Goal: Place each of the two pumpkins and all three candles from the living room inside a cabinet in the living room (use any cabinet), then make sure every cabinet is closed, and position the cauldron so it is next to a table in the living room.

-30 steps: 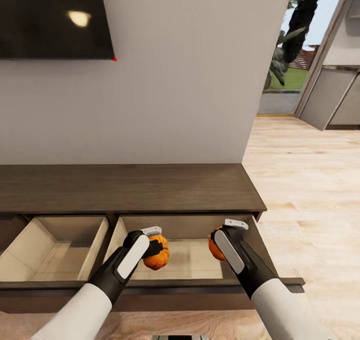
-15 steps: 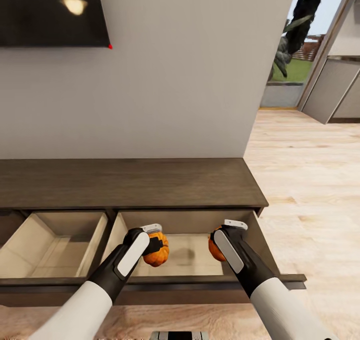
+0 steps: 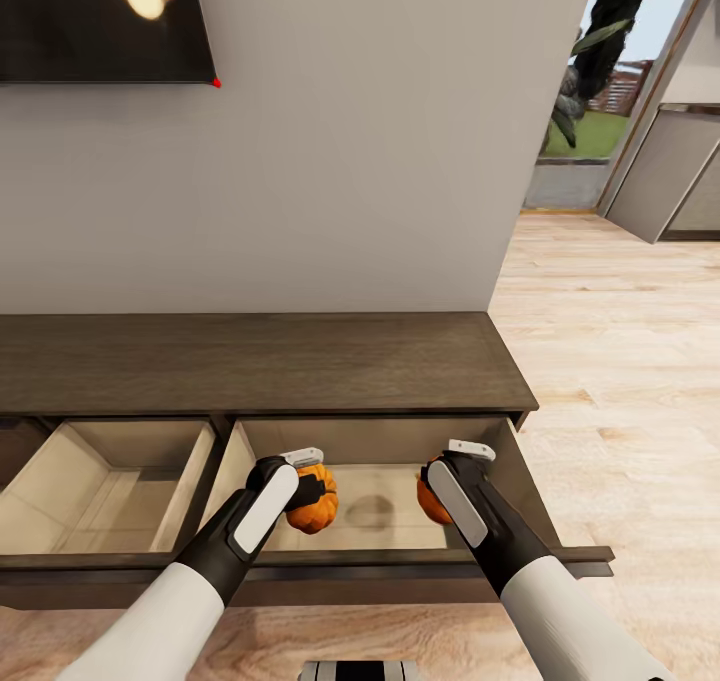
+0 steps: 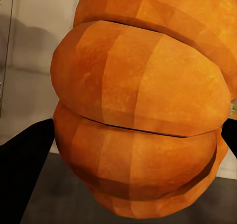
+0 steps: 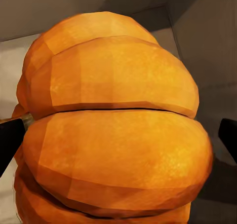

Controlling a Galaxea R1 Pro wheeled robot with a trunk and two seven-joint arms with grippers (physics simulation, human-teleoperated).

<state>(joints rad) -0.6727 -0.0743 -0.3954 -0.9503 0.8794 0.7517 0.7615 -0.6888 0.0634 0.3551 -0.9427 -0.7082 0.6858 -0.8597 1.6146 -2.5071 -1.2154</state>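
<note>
At the lower middle of the frame, the left hand (image 3: 303, 481) and right hand (image 3: 447, 473) each grip a pumpkin (image 3: 318, 501) (image 3: 430, 501) above the cabinet's (image 3: 260, 366) open drawer (image 3: 380, 511).

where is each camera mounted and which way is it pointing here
Head view: on the robot's head, looking forward and down at the cabinet and its open drawers; both arms show, left gripper and right gripper, each holding a pumpkin.
Left wrist view: near the left gripper, looking along its fingers at the left pumpkin; dark fingers at the edges.
Right wrist view: near the right gripper, facing the right pumpkin over the drawer.
Shared: both pumpkins also appear in the head view.
</note>
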